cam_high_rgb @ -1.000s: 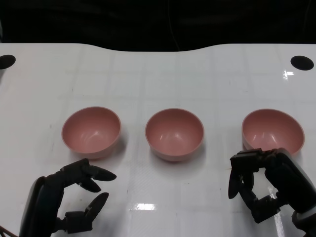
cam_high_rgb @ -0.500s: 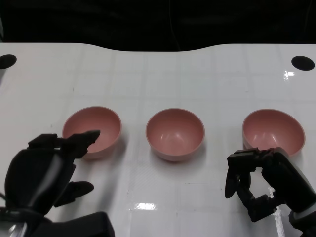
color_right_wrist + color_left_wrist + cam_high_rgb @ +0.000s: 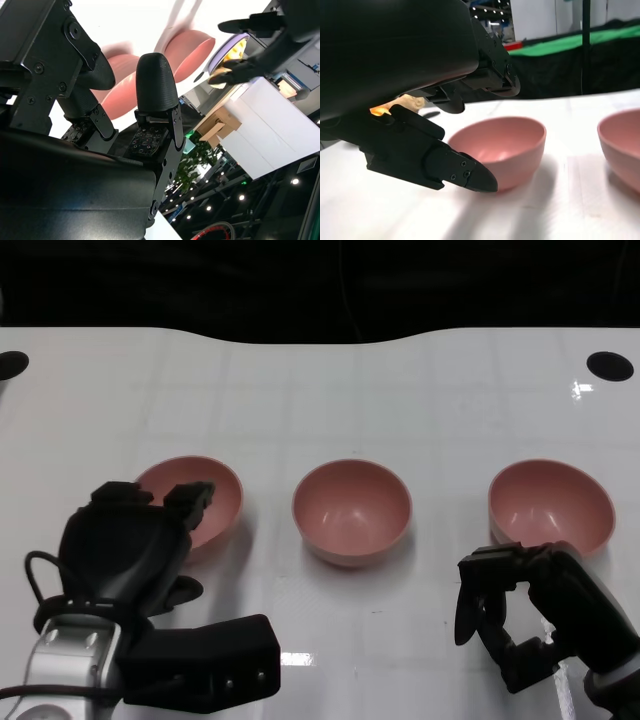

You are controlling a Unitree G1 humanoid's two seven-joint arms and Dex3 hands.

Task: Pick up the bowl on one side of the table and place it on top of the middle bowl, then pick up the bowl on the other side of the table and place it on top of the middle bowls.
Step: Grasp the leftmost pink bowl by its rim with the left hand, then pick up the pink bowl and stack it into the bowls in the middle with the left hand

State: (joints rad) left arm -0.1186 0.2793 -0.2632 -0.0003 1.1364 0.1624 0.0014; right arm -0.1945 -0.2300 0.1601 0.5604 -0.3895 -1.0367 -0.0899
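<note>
Left hand (image 3: 130,540) moved up to the smooth round pink left bowl (image 3: 210,490), fingers apart (right hand (image 3: 530,610) also empty), on a shiny white table (image 3: 320,390).

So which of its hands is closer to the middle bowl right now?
Left, by a little. The left hand hangs over the near rim of the left bowl, one bowl away from the middle bowl. The right hand sits nearer the robot, before the right bowl.

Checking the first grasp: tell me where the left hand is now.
In the head view, the left hand hovers at the left bowl's near rim, fingers apart, holding nothing.
</note>
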